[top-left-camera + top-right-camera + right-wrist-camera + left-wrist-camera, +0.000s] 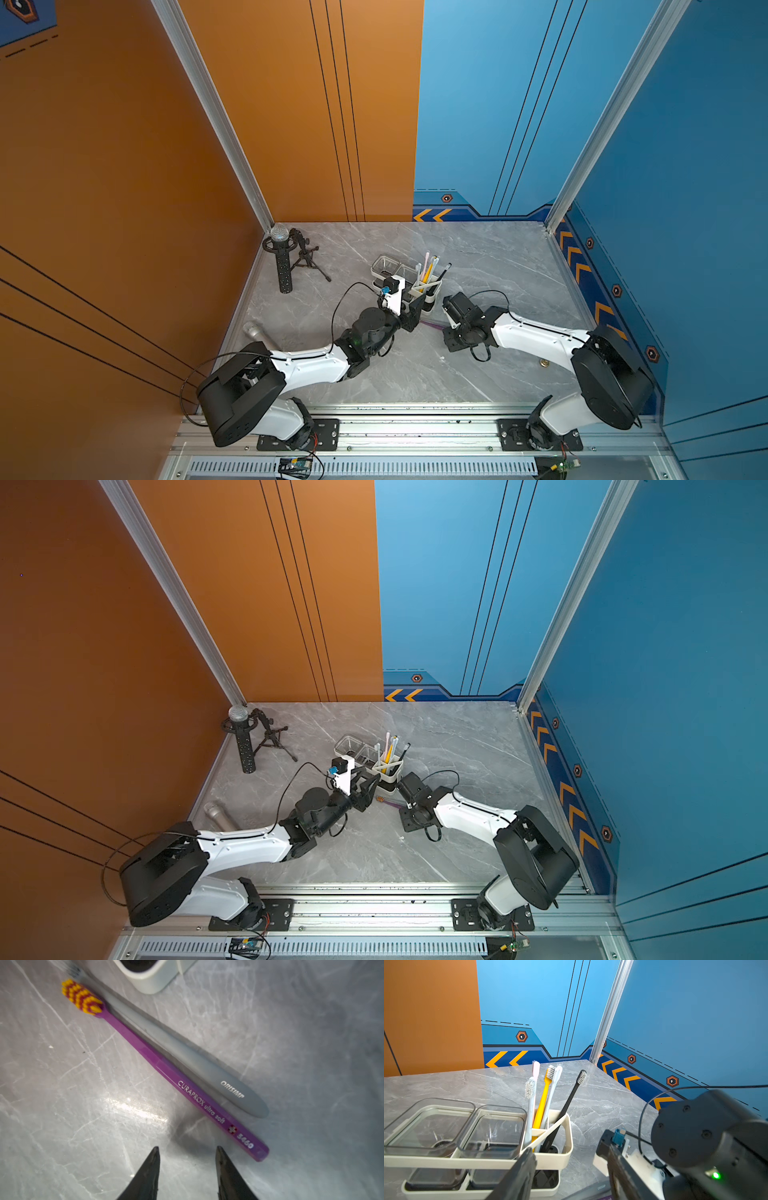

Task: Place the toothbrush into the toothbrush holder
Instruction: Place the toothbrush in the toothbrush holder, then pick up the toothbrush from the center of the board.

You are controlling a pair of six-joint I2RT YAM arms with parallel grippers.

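Observation:
The toothbrush holder (569, 1126) is a white caddy with two clear cups (492, 1126); several toothbrushes stand in its open compartment (428, 286). Two more lie side by side on the marble just in front of it: a purple toothbrush (158, 1061) with yellow and red bristles, and a grey toothbrush (187, 1051). My right gripper (188, 1149) is open just above the table, short of the purple handle's end, holding nothing. My left gripper (571, 1169) is open at the holder's near corner, empty, with the grey handle (591, 1189) below it.
A black microphone on a tripod stand (284, 257) stands in the back left corner. A silver cylinder (255, 330) lies by the left wall and a small brass piece (543, 363) near the right arm. Walls close three sides.

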